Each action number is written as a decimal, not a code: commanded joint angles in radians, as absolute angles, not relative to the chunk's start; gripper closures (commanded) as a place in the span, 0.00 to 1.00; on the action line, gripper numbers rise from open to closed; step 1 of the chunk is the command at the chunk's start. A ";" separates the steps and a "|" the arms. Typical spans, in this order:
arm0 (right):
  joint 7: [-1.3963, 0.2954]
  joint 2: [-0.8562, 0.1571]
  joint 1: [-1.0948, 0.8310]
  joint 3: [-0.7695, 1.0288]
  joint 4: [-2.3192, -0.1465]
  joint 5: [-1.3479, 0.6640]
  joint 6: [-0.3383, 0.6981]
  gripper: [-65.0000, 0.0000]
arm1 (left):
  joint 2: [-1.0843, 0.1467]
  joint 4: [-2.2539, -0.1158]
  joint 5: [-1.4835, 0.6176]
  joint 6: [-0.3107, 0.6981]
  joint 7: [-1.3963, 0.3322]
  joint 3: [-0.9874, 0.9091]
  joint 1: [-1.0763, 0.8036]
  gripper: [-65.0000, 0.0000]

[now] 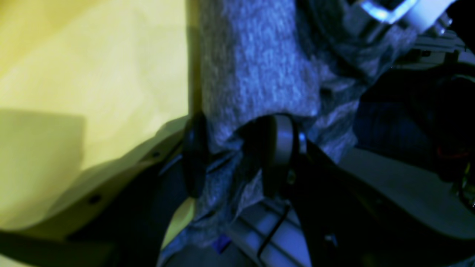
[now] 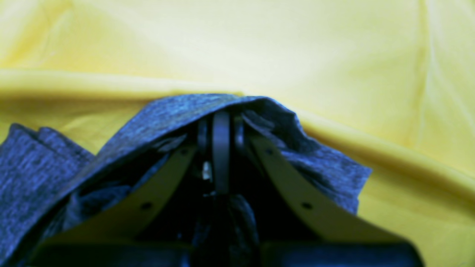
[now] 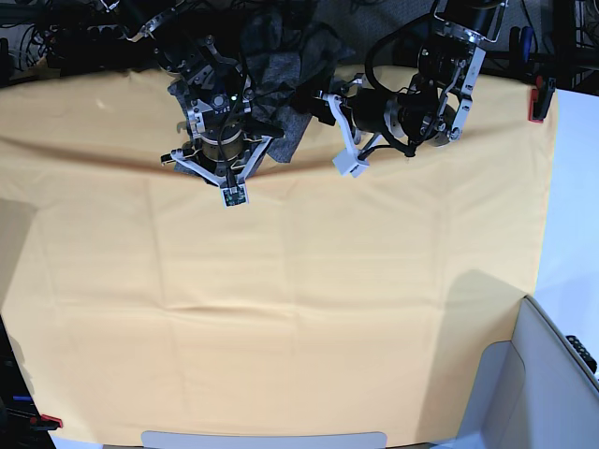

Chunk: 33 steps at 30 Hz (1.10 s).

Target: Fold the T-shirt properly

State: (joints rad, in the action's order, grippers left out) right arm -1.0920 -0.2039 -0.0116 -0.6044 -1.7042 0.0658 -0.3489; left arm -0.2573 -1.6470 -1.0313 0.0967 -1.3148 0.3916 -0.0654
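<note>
In the base view, the T-shirt [image 3: 281, 65] is seen bunched at the far edge of the table, partly over the yellow cloth [image 3: 281, 309] that covers the tabletop, with the upper part of the garment hanging back past the edge. Both arms are gathered there, well apart from the bare near half of the cloth.

The right gripper [image 2: 221, 122] is shown closely only by the right wrist view: its jaws are pressed together, and a fold of heathered grey fabric is draped over and pinched between the tips, with the cloth wrinkled just beyond. In the base view this gripper [image 3: 225, 154] is seen pointing down at the shirt's near edge, but the pinch itself cannot be made out.

The left gripper [image 1: 233, 148] is detailed by the left wrist view alone: its jaws stand partly open, with a strip of the grey knit running between the two dark pads [image 1: 274, 148]. Whether the strip is truly clamped cannot be told from the blurred picture. A metal frame [image 1: 386, 11] is glimpsed at that view's top right corner.
</note>
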 commanded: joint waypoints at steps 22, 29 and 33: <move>-1.221 -0.160 -0.002 -0.499 -1.765 -0.008 -0.338 1.00 | -0.202 -1.742 -1.012 0.079 -1.396 0.384 0.071 0.98; -1.221 -0.131 0.047 -0.481 -1.764 -0.008 -0.340 1.00 | -0.208 -1.741 -1.012 0.079 -1.396 0.268 0.124 0.98; -1.216 -0.093 0.059 -0.426 -1.764 -0.008 -0.340 1.00 | -0.234 -1.741 -1.012 0.079 -1.396 0.231 0.150 0.98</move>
State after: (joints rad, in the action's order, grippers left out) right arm -1.2335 -0.0963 0.0418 -0.4301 -1.7489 -0.0151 -0.3401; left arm -0.2314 -1.7248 -0.9905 0.0814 -1.3884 0.2352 0.1337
